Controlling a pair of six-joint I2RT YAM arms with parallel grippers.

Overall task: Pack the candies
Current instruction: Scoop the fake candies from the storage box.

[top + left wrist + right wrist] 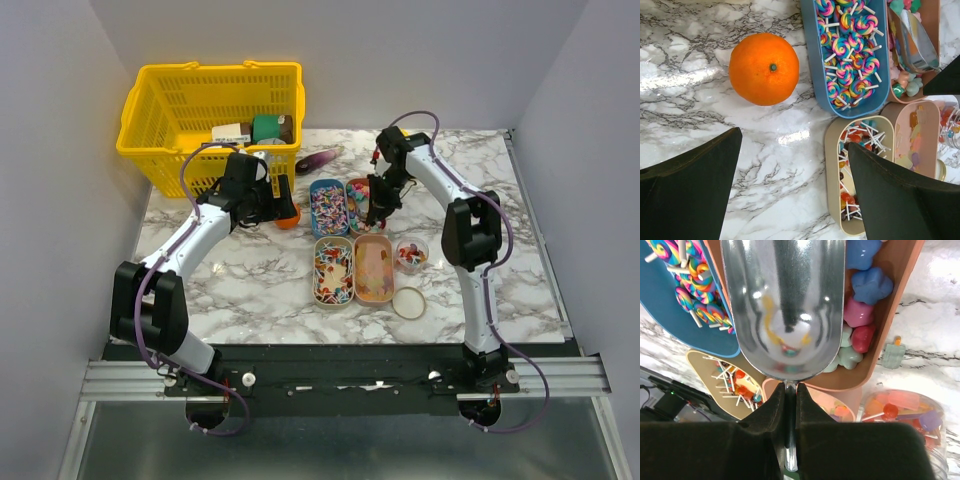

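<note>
Just right of the blue tray [809,55], the right hand [790,396] pinches a metal scoop [785,305] over candies [860,315] within the rim of the brown tray [900,290]. Left of it, the left hand [792,142] gapes wide above worktop [685,100], orange [764,68] nearby.

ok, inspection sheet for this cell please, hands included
surface: marble table; one stray sweet lies beside the brown tray.
job's things: candies fill the blue tray, brown tray, cream tray and pink tray; some are in the clear cup, with the lid beside it.
clutter: orange; yellow basket with boxes; purple item.
hands: left hand open, holding nothing, near the orange; right hand shut on the scoop, which is over the brown tray.
cables: purple cables loop along both arms; no snag seen.
surroundings: grey walls; nothing else seen.
</note>
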